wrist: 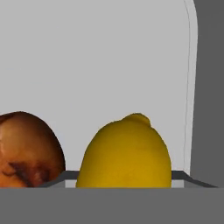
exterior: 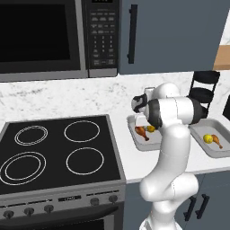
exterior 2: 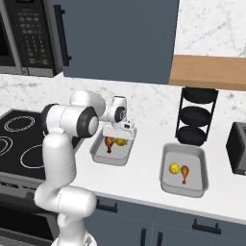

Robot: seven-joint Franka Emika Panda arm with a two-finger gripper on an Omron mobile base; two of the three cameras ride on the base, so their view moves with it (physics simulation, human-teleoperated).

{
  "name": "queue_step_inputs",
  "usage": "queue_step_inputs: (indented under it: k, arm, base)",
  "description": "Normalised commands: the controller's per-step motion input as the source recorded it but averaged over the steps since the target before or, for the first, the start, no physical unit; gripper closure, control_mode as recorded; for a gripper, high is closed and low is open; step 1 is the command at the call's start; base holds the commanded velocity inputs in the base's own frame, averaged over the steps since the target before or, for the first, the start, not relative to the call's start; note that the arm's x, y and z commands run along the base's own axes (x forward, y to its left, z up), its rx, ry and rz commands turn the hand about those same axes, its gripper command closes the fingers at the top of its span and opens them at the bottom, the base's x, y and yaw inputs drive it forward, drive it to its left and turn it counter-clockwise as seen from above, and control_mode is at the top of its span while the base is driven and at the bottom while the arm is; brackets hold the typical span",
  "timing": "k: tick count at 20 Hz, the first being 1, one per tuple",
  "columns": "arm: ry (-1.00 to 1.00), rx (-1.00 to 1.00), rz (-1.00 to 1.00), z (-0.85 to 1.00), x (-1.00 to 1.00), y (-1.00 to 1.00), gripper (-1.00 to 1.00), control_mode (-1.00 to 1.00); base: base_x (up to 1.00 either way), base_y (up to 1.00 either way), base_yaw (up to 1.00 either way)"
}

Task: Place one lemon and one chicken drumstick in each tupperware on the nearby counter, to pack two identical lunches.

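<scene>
Yellow oval lemon [wrist: 126, 152] directly below the two-finger gripper [exterior 2: 118, 130], close under the hand camera, inside the nearer shallow light-grey rectangular tupperware tray [exterior 2: 102, 156] on the long white counter [exterior 2: 139, 180]. Brown chicken drumstick [wrist: 27, 148] just beside that lemon in the same tray, cut off at the left edge of the hand view. Second identical grey tray [exterior 2: 198, 181] well apart to the right, holding another lemon [exterior 2: 174, 168] and drumstick [exterior 2: 184, 173]. Fingertips hidden, so cannot tell whether released or clenched; contact with the lemon unclear.
</scene>
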Motion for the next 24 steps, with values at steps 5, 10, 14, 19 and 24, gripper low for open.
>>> queue_step_inputs:
  k: [5, 10, 14, 19, 24]
  arm:
    - [0.00, 0.00, 0.00, -0.21, 0.02, 0.00, 1.00, -1.00]
    - [0.00, 0.00, 0.00, 0.06, 0.00, 0.00, -1.00, -1.00]
    - [0.00, -0.03, 0.00, 0.25, 0.00, 0.00, -1.00, -1.00]
    - [-0.01, -0.03, 0.00, 0.31, -0.26, 0.13, -1.00, -1.00]
    - [-0.01, 0.00, 0.00, 0.26, -0.91, 0.37, -1.00, -1.00]
  base:
    - [0.00, 0.00, 0.00]
    - [0.00, 0.00, 0.00]
    - [0.00, 0.00, 0.00]
    - [0.00, 0.00, 0.00]
    - [0.00, 0.00, 0.00]
